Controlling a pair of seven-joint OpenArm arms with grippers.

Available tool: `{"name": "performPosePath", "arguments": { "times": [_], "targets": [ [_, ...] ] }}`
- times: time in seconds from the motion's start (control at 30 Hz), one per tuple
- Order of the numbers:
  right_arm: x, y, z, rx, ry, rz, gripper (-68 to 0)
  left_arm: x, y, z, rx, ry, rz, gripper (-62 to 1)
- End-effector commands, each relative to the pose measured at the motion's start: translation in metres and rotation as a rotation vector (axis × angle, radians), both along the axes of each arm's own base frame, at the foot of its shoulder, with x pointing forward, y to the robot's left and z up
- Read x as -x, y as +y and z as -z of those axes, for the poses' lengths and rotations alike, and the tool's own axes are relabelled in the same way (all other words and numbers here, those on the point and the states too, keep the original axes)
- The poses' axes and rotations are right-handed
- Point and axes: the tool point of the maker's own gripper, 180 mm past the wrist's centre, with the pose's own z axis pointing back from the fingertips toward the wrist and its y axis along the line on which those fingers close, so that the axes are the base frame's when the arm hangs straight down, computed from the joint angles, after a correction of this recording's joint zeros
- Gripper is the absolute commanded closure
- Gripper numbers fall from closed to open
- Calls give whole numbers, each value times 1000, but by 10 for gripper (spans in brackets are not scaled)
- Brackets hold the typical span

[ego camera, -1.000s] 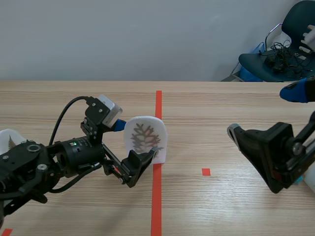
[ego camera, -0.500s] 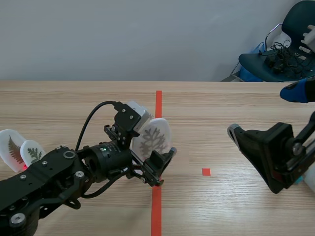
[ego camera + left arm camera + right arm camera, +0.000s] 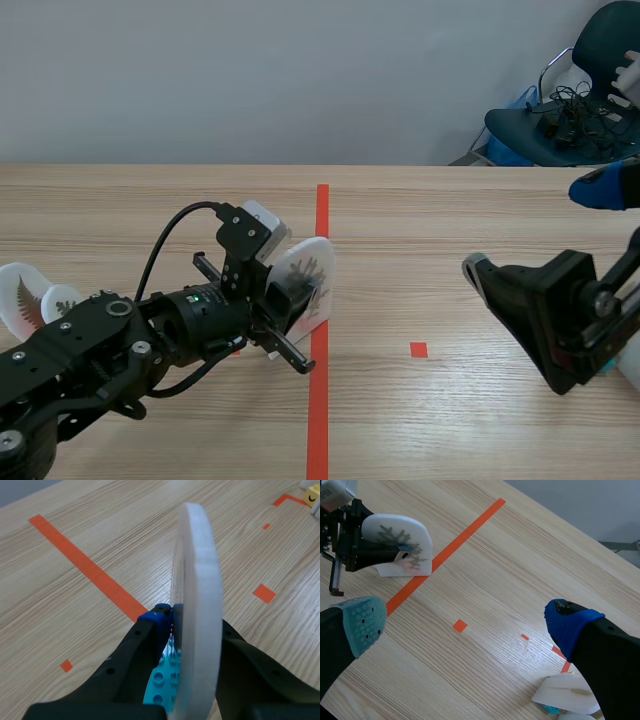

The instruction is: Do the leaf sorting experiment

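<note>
1. While the left arm's fingers (image 3: pixel 284 300) pinched the white arch-shaped plaque printed with a brown branching leaf (image 3: pixel 310 272), the scene view showed it held upright at the long orange-red tape line running down the middle of the wooden bench (image 3: pixel 450 200). Two more white leaf plaques (image 3: pixel 30 298) sat at the bench's left end.
2. In the left wrist view the plaque (image 3: pixel 200 630) stood edge-on between the two black fingers (image 3: pixel 125 677), with a blue pad pressed against one face. Whether its foot touched the bench could not be told.
3. In the right wrist view the right arm's fingers (image 3: pixel 357 622) were spread wide with nothing between them, well apart from the plaque (image 3: pixel 395 542), which stood just beside the tape line.
4. The step in hand looked like carrying one leaf sample to its sorting place. The next move would call for choosing its group, lowering it level so it would not topple, and only then loosening the pinch.
</note>
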Motion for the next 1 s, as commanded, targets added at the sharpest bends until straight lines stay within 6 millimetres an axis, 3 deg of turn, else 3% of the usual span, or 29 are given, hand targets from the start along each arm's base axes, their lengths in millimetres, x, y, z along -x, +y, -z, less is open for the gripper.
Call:
{"name": "performPosePath", "arguments": {
  "times": [0.0,0.17,0.3,0.57,0.7,0.97],
  "targets": [
    [-4,-3,-5,-2,-24,8,-679,-6,3,-30,53,-49,-23,-90],
    [-4,-3,-5,-2,-24,8,-679,2,32,-64,81,-68,-98,-90],
    [-4,-3,-5,0,-21,9,-679,15,69,-74,92,-50,-206,-90],
    [-4,-3,-4,1,-19,10,-679,36,162,-61,92,-22,-522,-90],
    [-4,-3,-4,1,-19,10,-679,33,179,-57,86,-32,-567,-90],
    [-4,-3,-4,1,-19,10,-679,19,210,-32,74,-31,-674,-90]
  ]
}}
